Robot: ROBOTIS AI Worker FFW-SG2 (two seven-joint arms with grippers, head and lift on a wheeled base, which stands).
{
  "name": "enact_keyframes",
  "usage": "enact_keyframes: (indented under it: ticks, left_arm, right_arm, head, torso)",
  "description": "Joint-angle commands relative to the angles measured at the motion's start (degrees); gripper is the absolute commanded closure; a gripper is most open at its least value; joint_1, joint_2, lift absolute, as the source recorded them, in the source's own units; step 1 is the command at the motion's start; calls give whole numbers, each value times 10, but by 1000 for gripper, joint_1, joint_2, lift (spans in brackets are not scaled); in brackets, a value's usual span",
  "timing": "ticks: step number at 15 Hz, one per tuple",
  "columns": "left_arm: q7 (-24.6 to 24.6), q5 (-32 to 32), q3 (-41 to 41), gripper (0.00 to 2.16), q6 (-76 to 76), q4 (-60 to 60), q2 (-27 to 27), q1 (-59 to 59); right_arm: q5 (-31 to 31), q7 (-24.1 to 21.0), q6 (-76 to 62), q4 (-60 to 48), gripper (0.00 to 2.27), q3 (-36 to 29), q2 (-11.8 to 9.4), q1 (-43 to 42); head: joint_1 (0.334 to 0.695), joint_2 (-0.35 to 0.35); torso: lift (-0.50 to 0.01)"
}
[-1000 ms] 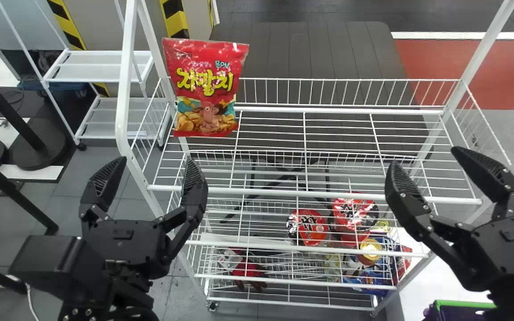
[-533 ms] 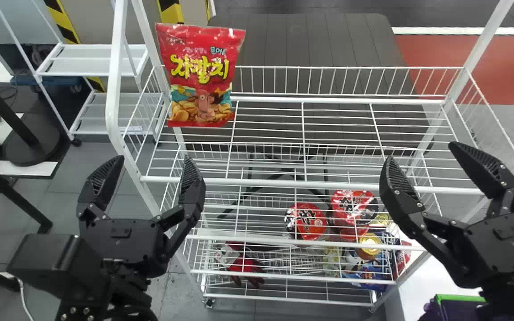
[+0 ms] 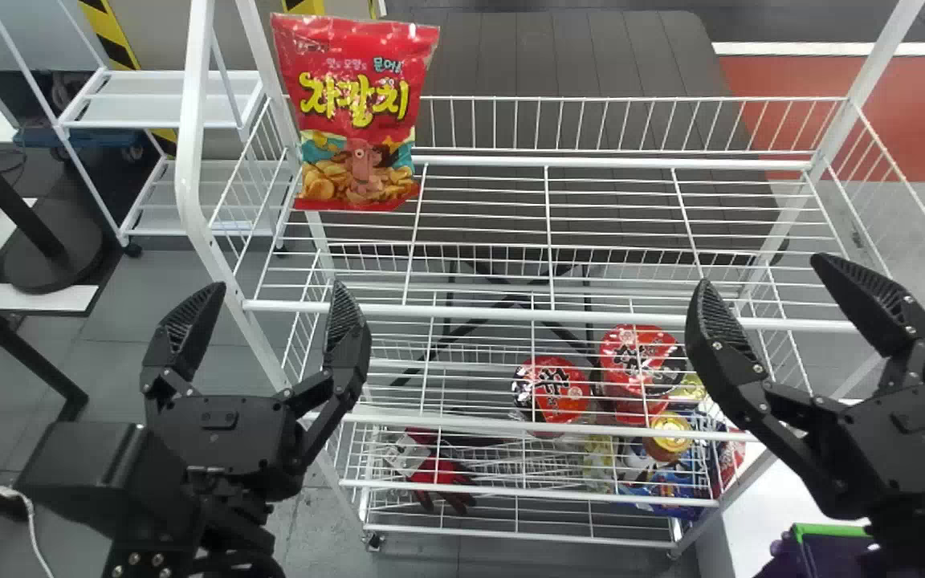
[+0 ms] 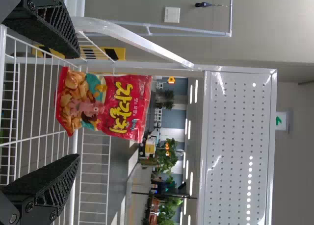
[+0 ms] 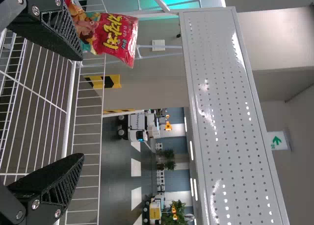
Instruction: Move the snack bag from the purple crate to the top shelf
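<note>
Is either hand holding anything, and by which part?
Nothing is held: the left hand and right hand are both open; the snack bag stands on the wire shelf.

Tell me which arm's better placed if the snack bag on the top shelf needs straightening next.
Left, I'd say: the snack bag stands at the left end of the top shelf, the side where the left fingers are open and empty. The right fingers are also open, but near the shelf's right end.
</note>
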Motion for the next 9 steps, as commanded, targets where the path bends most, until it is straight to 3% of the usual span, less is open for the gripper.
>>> enact_keyframes:
  ticks: [1,9]
  left_arm:
    - [0,0,-1,87,-3,-1,0,2]
    - [1,-4,-5,87,-7,-6,0,7]
  right_arm:
    - [0,1,-2,0,120,0,-1,1]
    - [-1,2,-2,-1,120,-1,-2,8]
  head:
    - [695,45]
    - [695,42]
  torso:
    - [-80]
    - [-112]
